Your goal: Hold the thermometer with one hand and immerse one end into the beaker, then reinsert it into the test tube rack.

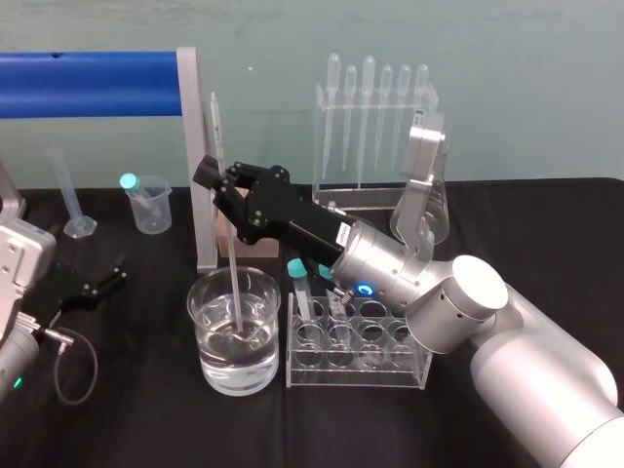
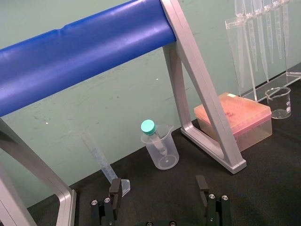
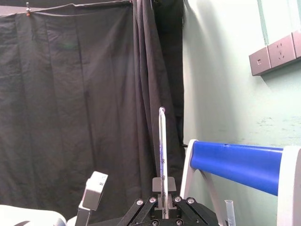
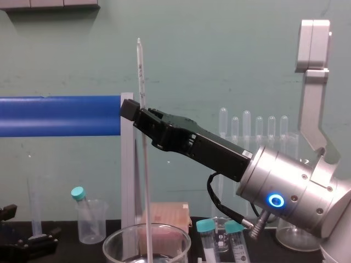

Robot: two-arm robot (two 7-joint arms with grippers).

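Note:
The thermometer (image 1: 231, 273) stands nearly upright, its lower end down in the water of the beaker (image 1: 210, 366). My right gripper (image 1: 216, 178) is shut on the rod's upper part, above and just behind the beaker. In the right wrist view the thermometer (image 3: 162, 155) rises from between the fingers of the right gripper (image 3: 163, 188). The chest view shows the rod (image 4: 141, 82) passing through the right gripper (image 4: 131, 109) into the beaker (image 4: 118, 236). The clear test tube rack (image 1: 409, 375) stands right beside the beaker. My left gripper (image 1: 102, 283) rests open at the table's left, also seen as the left gripper (image 2: 157, 186).
A blue bar on a grey frame (image 1: 88, 83) spans the back left. Near it are a graduated cylinder (image 1: 70, 195) and a small plastic beaker (image 1: 148, 205) holding a teal-capped tube. A pipette stand (image 1: 375, 127), a conical flask (image 1: 434, 210) and a pink box (image 2: 235, 117) stand behind.

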